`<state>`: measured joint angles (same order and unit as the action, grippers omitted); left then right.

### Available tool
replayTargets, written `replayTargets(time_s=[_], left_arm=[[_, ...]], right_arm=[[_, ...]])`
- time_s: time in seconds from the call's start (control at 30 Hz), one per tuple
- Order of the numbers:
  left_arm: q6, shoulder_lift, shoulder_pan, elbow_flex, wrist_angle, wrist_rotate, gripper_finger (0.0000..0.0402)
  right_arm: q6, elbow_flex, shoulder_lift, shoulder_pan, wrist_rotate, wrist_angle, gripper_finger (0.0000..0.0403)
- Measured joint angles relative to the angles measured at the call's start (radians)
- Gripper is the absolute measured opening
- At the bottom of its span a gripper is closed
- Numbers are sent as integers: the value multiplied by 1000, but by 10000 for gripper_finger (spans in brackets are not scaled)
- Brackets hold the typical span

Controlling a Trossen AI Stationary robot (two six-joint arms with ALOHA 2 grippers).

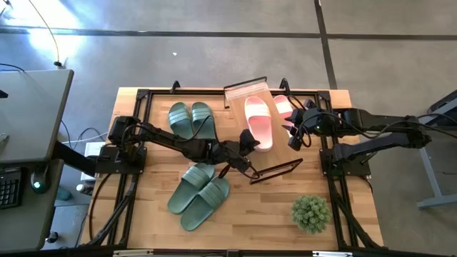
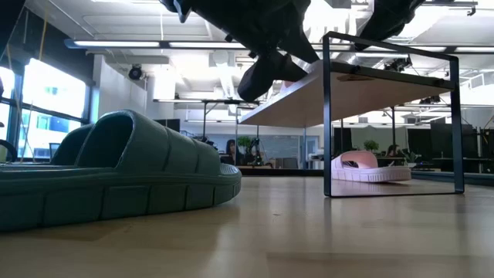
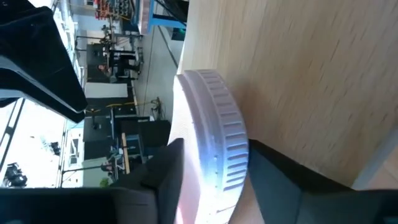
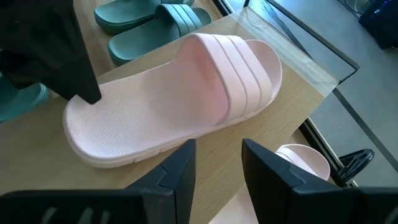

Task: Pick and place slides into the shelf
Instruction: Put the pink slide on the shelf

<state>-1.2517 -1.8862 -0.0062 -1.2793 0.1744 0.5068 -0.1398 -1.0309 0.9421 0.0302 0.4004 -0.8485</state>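
1 pink slide (image 1: 258,123) lies on the shelf (image 1: 251,91), toward 12 o'clock, its heel pinched by the left gripper (image 1: 251,140). The right gripper (image 1: 294,139) hovers open beside it. The second pink slide (image 1: 283,106) and 4 green slides (image 1: 199,193) remain off it.

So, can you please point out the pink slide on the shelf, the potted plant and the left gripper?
pink slide (image 4: 186,93), right wrist view, on its ribbed strap.
potted plant (image 1: 310,213), high view, on its foliage.
left gripper (image 1: 251,141), high view, between its fingertips at the slide's heel.
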Motion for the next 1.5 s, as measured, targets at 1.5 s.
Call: replayTargets(time_s=[1.5], left_arm=[[-84, 426, 114, 0, -406, -784, 16]], right_arm=[[-180, -2, -271, 61, -172, -16, 119]])
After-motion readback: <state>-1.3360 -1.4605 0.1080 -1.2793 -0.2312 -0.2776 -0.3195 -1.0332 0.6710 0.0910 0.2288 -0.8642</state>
